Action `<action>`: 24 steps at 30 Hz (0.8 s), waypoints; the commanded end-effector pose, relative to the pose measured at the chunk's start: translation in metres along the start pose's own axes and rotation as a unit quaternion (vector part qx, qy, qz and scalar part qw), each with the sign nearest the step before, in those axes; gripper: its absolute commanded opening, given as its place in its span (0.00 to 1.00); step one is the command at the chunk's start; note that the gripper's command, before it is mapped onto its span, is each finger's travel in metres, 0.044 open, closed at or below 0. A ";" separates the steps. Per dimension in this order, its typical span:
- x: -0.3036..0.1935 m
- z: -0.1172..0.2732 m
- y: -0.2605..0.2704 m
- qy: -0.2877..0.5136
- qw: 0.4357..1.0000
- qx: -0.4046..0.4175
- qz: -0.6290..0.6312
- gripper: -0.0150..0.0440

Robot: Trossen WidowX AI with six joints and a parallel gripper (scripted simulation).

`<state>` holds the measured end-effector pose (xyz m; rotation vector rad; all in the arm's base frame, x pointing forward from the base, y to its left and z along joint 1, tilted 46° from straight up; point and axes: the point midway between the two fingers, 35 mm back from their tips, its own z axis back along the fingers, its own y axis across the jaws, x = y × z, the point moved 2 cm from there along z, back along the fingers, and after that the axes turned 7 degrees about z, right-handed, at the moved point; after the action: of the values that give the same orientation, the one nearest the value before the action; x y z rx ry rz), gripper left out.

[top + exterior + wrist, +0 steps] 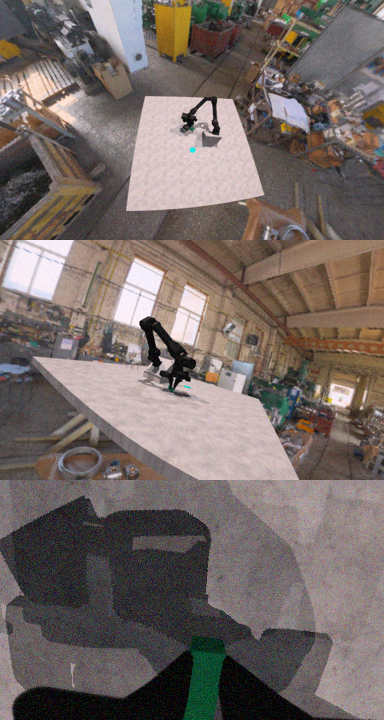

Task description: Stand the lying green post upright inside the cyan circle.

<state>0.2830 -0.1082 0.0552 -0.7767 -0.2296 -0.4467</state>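
The post [192, 129] [171, 389] [205, 680], lying low at the desk [181, 181] [181, 421] [350, 540] apart from the circle [192, 150] [187, 386], is pinched by the hand [189, 129] [172, 389] [205, 661], and should be gripped firmly, lifted straight, and only then be turned upright with clearance beneath.

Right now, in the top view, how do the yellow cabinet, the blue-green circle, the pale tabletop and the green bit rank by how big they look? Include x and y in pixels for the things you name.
1. Pale tabletop [175, 181] [181, 421]
2. Yellow cabinet [173, 31]
3. Blue-green circle [192, 150] [187, 386]
4. Green bit [192, 129] [206, 680], partly hidden by the pincer [188, 130] [172, 390] [205, 661]
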 end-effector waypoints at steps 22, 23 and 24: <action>0.005 0.076 0.005 -0.002 1.000 0.005 -0.005 0.29; 0.005 0.079 0.004 -0.003 1.000 0.005 -0.005 0.29; 0.005 0.082 0.004 -0.003 1.000 0.005 -0.005 0.29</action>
<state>0.2850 -0.0543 0.1030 -0.7750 -0.2274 -0.4432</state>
